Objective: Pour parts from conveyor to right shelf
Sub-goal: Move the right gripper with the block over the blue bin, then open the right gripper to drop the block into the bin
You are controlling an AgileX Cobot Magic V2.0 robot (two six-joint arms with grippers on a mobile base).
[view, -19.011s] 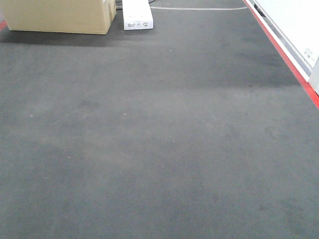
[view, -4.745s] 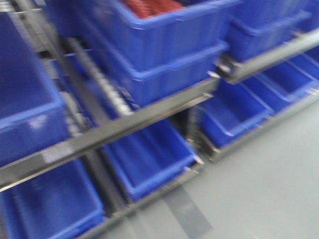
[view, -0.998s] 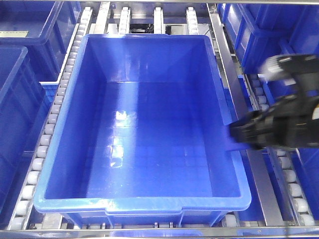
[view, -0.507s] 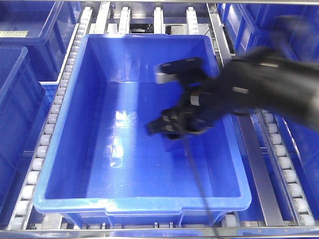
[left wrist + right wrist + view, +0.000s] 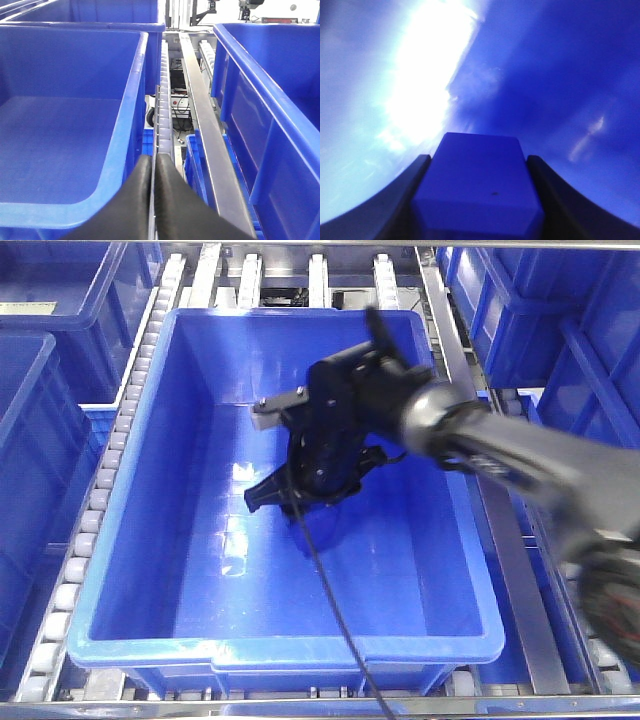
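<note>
The part, a small bright-blue block [image 5: 477, 190], sits clamped between the two dark fingers of my right gripper [image 5: 477, 159]. In the front view my right gripper [image 5: 285, 498] hangs inside the large blue tub [image 5: 140, 540] of the right shelf [image 5: 500, 540], low over the tub's floor and left of centre; the block is hard to make out there. My left gripper [image 5: 152, 162] is shut with its fingers [image 5: 135, 190] pressed together, empty, above a roller track [image 5: 164, 115] between two tubs. The conveyor is out of view.
More blue tubs stand on the left [image 5: 40, 390] and right [image 5: 530, 310] of the rack. White rollers [image 5: 110, 465] line the tub's sides. A black cable [image 5: 335, 610] trails from the right arm over the tub's front rim. A steel rail [image 5: 202, 120] runs beside the left gripper.
My right arm swung in from the tub's right rim to the inside of the tub, then went further left and lower with the block. The tub has not moved.
</note>
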